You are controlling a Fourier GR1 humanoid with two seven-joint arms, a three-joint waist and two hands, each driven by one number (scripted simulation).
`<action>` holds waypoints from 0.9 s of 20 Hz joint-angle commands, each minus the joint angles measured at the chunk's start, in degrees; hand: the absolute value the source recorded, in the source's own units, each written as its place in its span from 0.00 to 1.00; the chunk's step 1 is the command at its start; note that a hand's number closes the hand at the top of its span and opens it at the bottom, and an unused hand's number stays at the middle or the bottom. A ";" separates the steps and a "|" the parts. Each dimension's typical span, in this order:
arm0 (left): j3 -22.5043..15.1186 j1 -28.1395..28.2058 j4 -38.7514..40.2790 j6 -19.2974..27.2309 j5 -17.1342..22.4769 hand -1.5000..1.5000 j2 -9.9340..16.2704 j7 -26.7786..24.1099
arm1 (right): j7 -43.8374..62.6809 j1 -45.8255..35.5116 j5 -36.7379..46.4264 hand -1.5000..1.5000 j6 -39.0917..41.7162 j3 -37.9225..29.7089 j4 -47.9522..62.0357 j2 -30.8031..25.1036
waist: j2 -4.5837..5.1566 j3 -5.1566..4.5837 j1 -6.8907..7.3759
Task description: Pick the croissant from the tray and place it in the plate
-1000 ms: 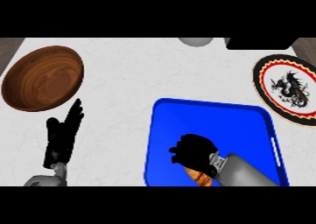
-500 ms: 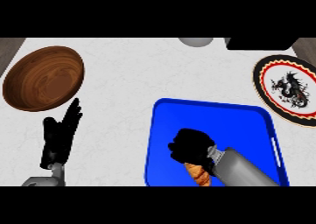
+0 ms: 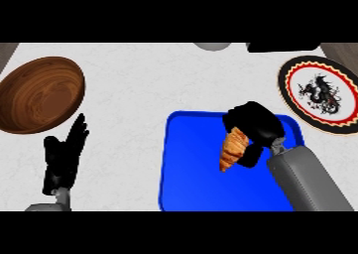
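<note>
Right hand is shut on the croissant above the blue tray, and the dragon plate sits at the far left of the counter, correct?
Not quite. The plate sits at the far right; the wooden bowl is at the left, as the head view shows. The rest holds: the right hand is shut on the croissant above the blue tray.

You've got no readable text, labels, brands or numbers anywhere in view. Only marking: a black dragon figure on the plate, ringed by a zigzag border. That's a picture, not lettering.
</note>
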 commanded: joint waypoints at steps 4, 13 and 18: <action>-0.65 0.00 -0.10 -0.78 -0.68 0.50 0.52 -0.72 | 9.80 -3.28 -8.11 1.00 -12.28 -22.93 4.57 0.28 | 0.08 -0.21 2.28; 0.07 -2.26 1.82 -0.97 -0.65 0.50 0.08 -0.15 | 15.05 -8.84 -9.68 1.00 -22.63 -33.49 3.12 -3.96 | -0.18 -0.33 2.65; -0.46 -0.67 -2.02 -1.89 -0.22 0.50 -0.17 2.46 | 15.88 -12.92 -10.86 1.00 -26.86 -37.33 12.77 -6.40 | -0.12 -0.31 3.20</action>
